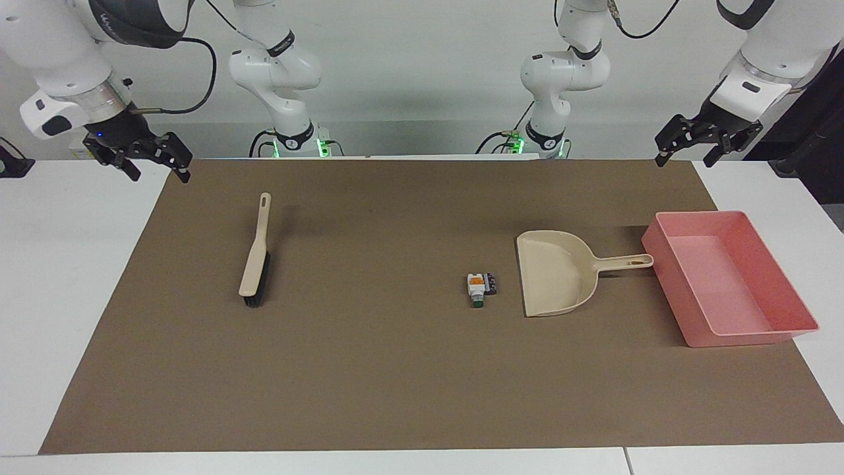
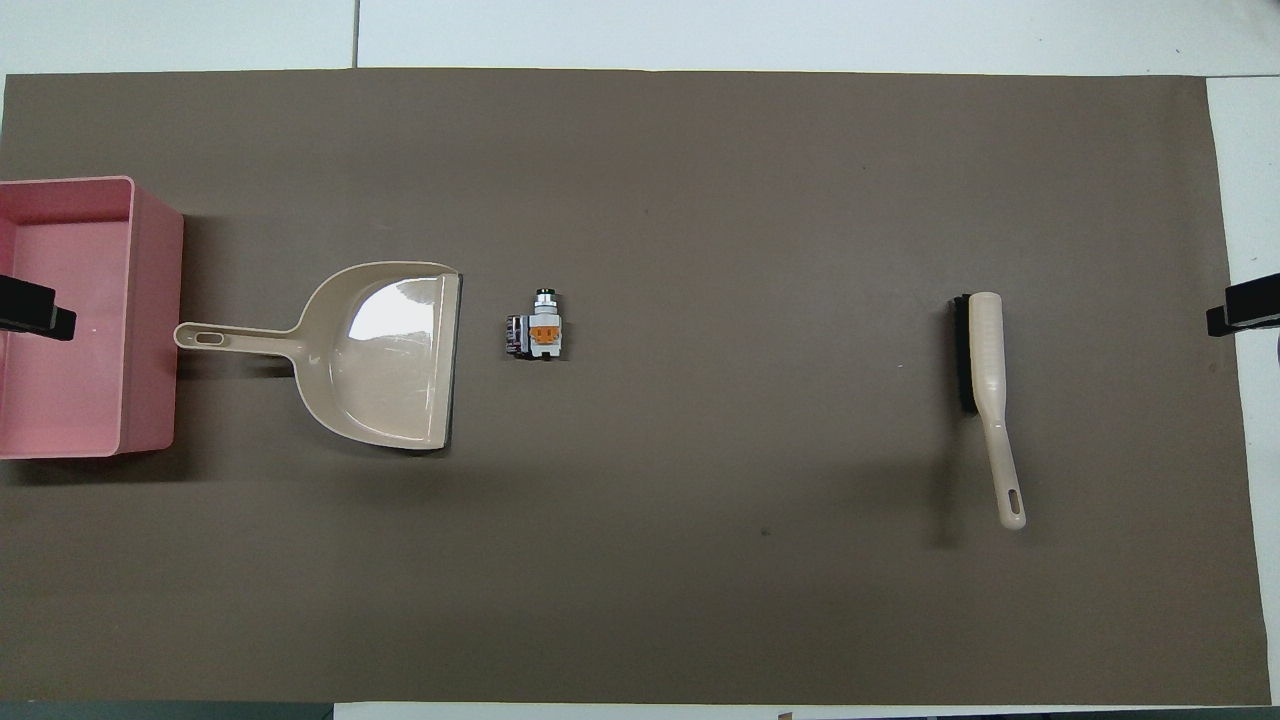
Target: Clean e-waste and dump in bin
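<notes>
A smooth beige plastic dustpan [image 1: 552, 272] with a flat scoop and a thin handle lies on the matte brown paper mat [image 1: 395, 382]. The e-waste [image 1: 481, 287], a small white piece with an orange patch and a green tip touching a tiny black block, sits just beside the dustpan's open edge. The bin [image 1: 778, 333], a shallow pink plastic tray with sloping glossy walls, lies at the dustpan's handle end. A beige brush with black bristles [image 1: 254, 260] lies well apart from the dustpan, toward the right arm's end. The left gripper [image 1: 686, 153] hangs high above the bin, jaws wide apart, holding nothing. The right gripper [image 1: 161, 173] waits likewise, over the mat's edge near the brush.
</notes>
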